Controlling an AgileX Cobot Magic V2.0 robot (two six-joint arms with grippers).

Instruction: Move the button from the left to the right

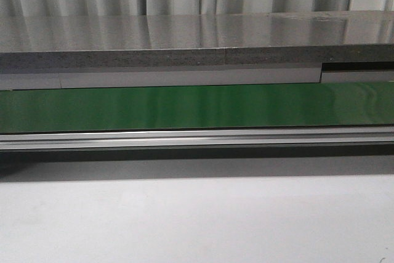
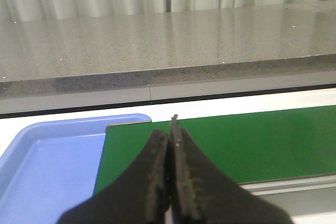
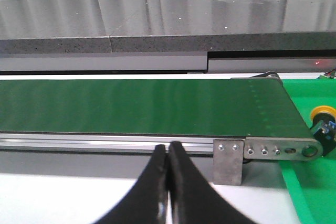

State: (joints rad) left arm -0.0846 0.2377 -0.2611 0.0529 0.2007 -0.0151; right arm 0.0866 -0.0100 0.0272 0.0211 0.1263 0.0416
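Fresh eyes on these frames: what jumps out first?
The green conveyor belt dominates, running the full width in front of the robot, with a grey speckled counter behind it. In the wrist views both pincers are shut on nothing: left pincer over the belt beside a blue tray, right pincer near the belt's aluminium rail. The button, with its yellow cap, sits past the belt's end on a green surface, at the edge of the right wrist view.

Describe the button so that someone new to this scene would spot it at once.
Follow the green conveyor belt to its metal end bracket in the right wrist view. Just past it, on the bright green surface, sits the button: the only yellow-capped, black-bodied thing there, partly cut off.
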